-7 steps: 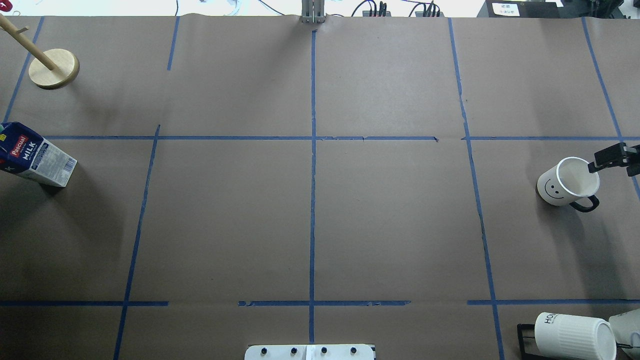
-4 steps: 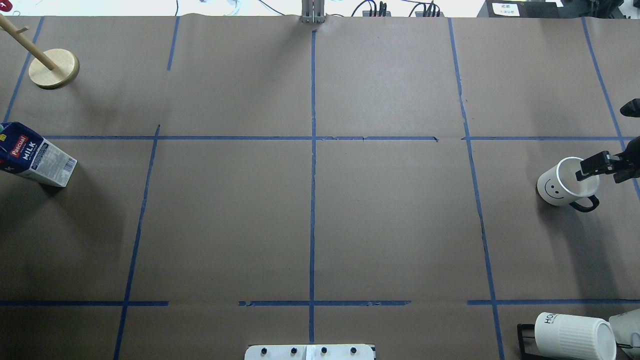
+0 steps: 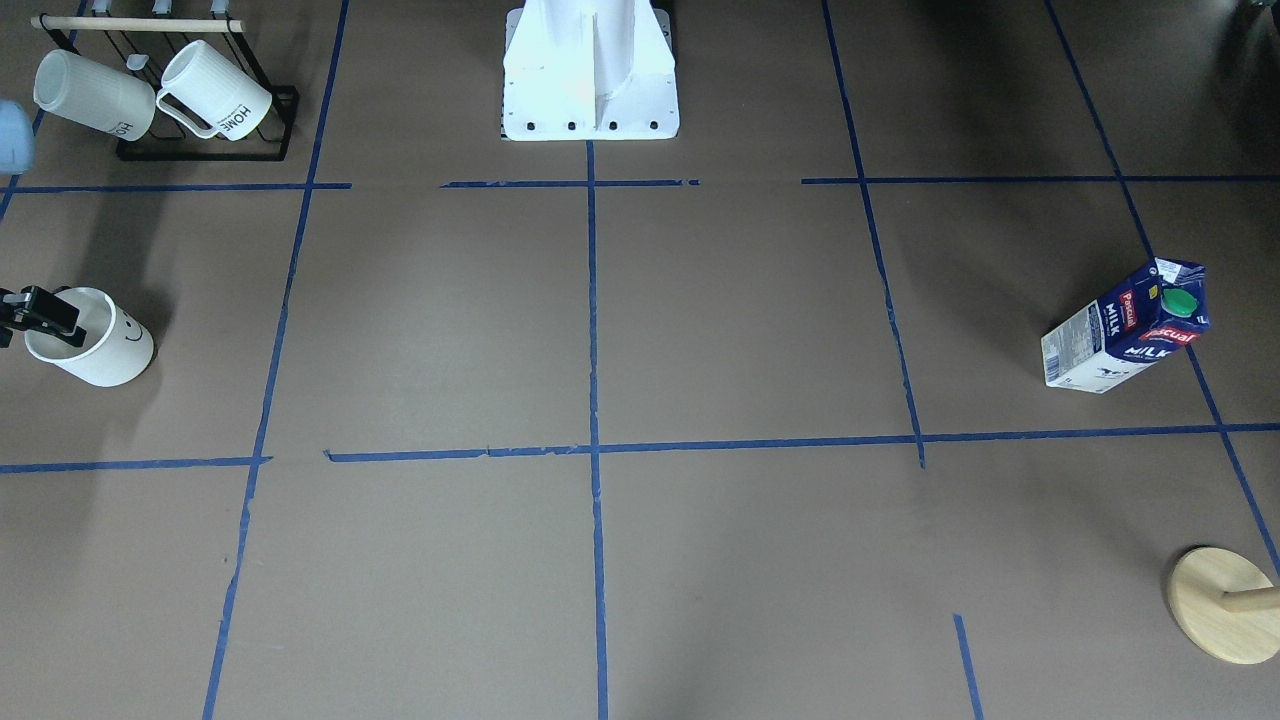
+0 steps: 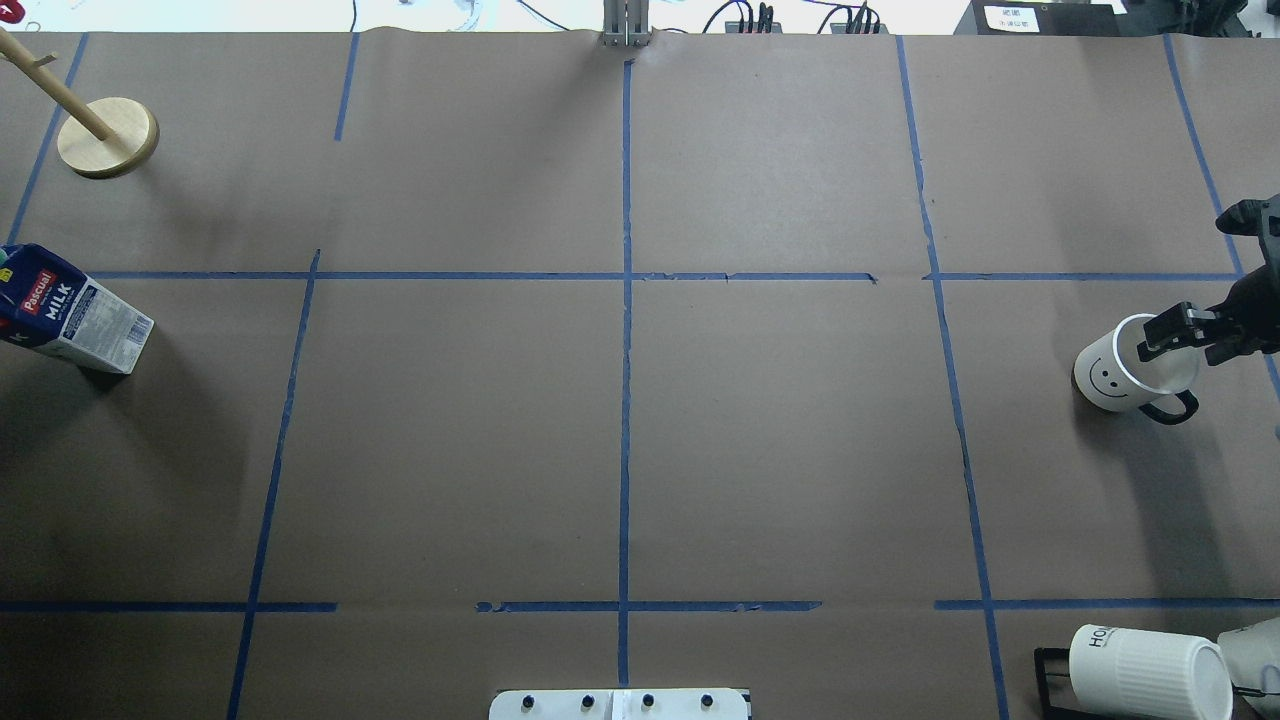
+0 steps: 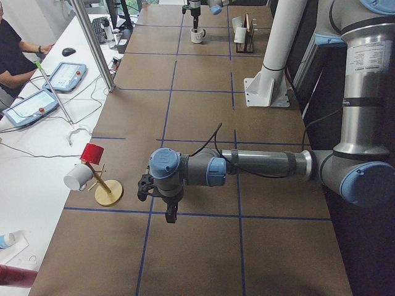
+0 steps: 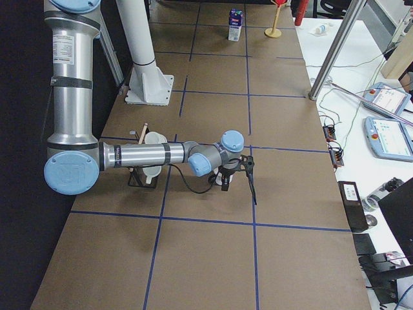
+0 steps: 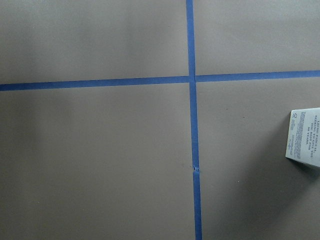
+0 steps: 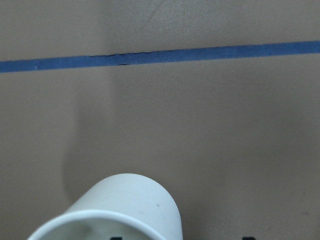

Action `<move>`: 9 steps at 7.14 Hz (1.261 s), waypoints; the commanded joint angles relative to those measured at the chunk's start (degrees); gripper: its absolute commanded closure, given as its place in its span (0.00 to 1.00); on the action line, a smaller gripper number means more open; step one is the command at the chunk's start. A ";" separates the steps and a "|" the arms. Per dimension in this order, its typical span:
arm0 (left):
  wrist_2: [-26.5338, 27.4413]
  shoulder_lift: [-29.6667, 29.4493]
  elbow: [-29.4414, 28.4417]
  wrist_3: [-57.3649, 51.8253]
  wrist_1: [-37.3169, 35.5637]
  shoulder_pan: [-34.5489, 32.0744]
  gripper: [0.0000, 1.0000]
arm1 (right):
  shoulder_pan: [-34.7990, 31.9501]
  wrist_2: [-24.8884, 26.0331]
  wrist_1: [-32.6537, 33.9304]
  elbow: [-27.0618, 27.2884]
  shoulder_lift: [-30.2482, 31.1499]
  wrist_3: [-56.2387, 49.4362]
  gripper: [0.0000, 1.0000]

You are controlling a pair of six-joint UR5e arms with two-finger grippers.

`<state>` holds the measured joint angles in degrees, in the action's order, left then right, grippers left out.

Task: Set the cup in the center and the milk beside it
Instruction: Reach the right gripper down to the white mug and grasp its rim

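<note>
Front view: one cup (image 3: 100, 355) stands upright near the bench (image 3: 420, 330) edge, with one of the right fingers (image 3: 40, 308) over its rim and the other out of frame. One milk (image 3: 1125, 335) stands well apart from those fingers, across the bench. The center (image 3: 593, 450) lies between the two. Two ribbed mugs (image 3: 95, 93) rest on one rack (image 3: 200, 152) near the right fingers.

Overhead: that finger sits over the cup's mouth, and the smiley faces away from it. One wooden stand (image 4: 108, 137) is beyond the milk.

Left view: the left fingers (image 5: 170, 213) hang above the bench near the stand. I cannot tell whether they are open or closed.

Right view: the right arm (image 6: 142, 155) hides the cup; the milk is far off.

Left wrist: one carton corner shows beside one tape crossing.

Right wrist: two dark tips stand apart, one inside the rim and one outside, parted and gripping nothing.
</note>
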<state>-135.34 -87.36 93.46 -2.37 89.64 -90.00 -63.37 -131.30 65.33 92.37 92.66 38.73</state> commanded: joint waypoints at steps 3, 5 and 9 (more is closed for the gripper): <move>-0.10 -0.09 0.32 0.26 -0.08 0.00 0.00 | -0.17 -0.70 0.06 0.61 -0.20 0.55 1.00; -0.19 0.00 0.76 0.44 0.01 0.00 0.00 | -1.40 -2.19 2.94 4.20 -0.28 0.55 1.00; -0.19 0.00 2.17 0.17 0.01 0.00 0.00 | -1.24 -3.34 29.05 18.11 -13.16 6.30 1.00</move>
<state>-135.47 -87.40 95.32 -2.21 89.65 -90.00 -65.40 -134.60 88.73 108.31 85.14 40.73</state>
